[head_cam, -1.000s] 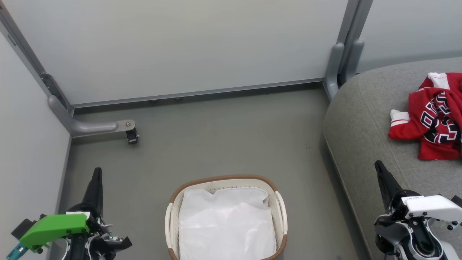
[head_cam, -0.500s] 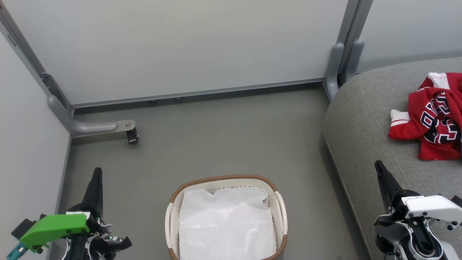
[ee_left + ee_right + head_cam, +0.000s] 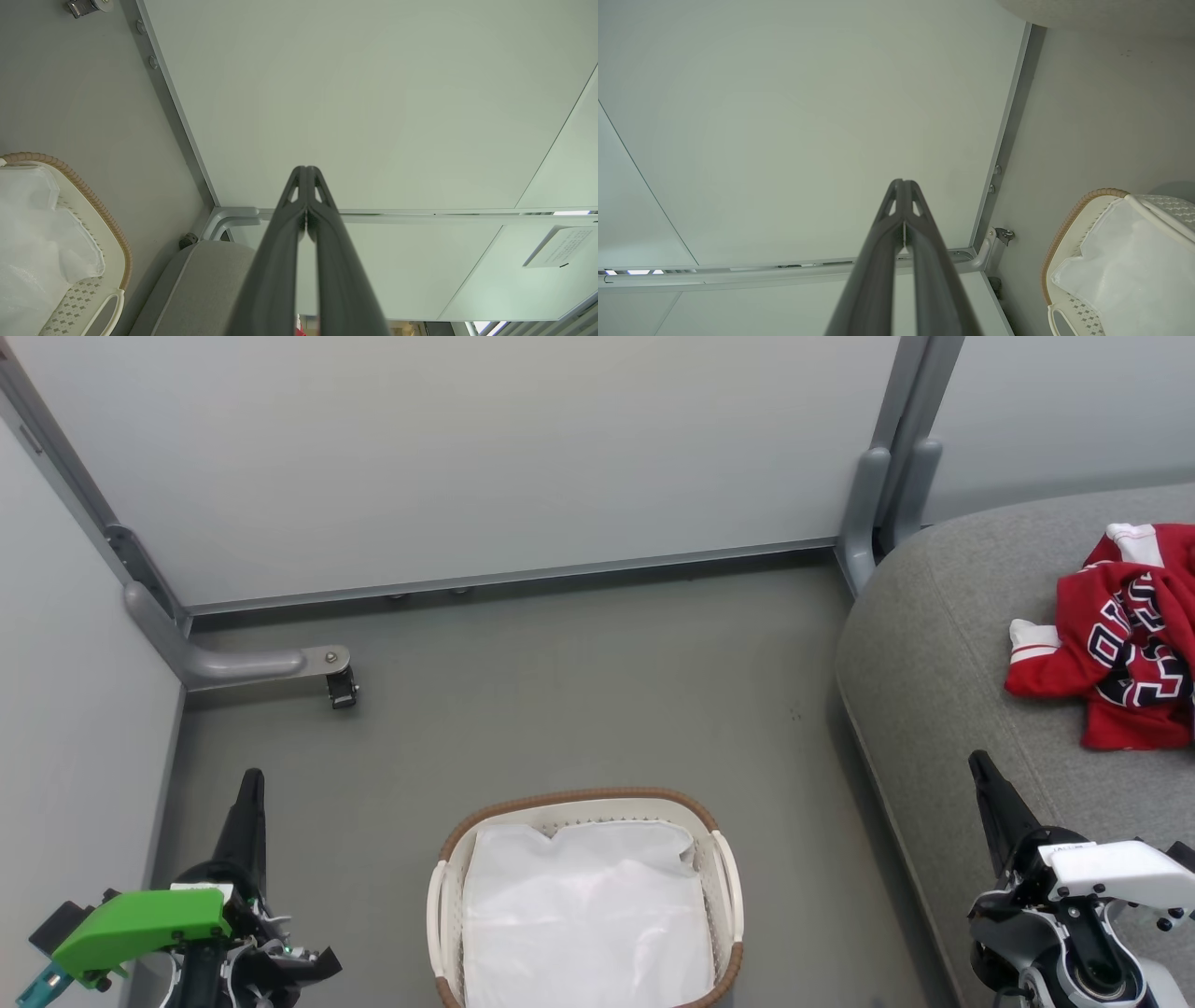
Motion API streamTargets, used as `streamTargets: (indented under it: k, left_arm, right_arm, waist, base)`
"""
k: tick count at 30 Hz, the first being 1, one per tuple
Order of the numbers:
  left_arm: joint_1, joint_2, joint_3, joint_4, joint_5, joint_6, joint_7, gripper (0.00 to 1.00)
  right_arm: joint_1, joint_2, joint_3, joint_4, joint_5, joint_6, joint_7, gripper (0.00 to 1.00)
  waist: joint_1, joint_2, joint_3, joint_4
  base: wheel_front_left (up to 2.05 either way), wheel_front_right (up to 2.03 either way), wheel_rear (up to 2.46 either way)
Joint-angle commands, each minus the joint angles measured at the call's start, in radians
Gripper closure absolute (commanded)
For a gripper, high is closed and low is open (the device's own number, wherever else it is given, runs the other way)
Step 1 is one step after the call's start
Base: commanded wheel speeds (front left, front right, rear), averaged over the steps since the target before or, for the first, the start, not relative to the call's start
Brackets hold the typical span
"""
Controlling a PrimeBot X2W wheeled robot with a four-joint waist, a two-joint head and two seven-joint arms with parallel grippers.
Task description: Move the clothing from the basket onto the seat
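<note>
Clothing (image 3: 1116,635), a crumpled red jersey with black lettering, lies on the grey seat (image 3: 934,653) at the right edge of the head view. The basket (image 3: 579,796) stands on the floor (image 3: 560,691) at the bottom centre, and inside it is a white liner sheet (image 3: 583,915). The left gripper (image 3: 250,782) is at the lower left and the right gripper (image 3: 978,763) at the lower right. Both are clenched, fingertips touching, with nothing between them. Each one is well apart from the basket and the clothing.
</note>
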Motion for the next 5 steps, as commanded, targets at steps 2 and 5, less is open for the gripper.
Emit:
streamTargets:
  k: [2, 5]
  left_arm:
    - [-0.010, 0.007, 0.002, -0.002, -0.004, -0.005, 0.004, 1.00]
    - [-0.010, 0.007, 0.002, -0.002, -0.004, -0.005, 0.004, 1.00]
  right_arm:
    - [0.011, -0.006, -0.001, -0.004, 0.004, 0.000, 0.001, 1.00]
    - [0.011, -0.006, -0.001, -0.004, 0.004, 0.000, 0.001, 1.00]
  waist:
    - [0.0000, 0.0000, 0.000, 0.000]
    - [0.0000, 0.0000, 0.000, 0.000]
  base:
    - [0.00, 0.00, 0.00]
    - [0.00, 0.00, 0.00]
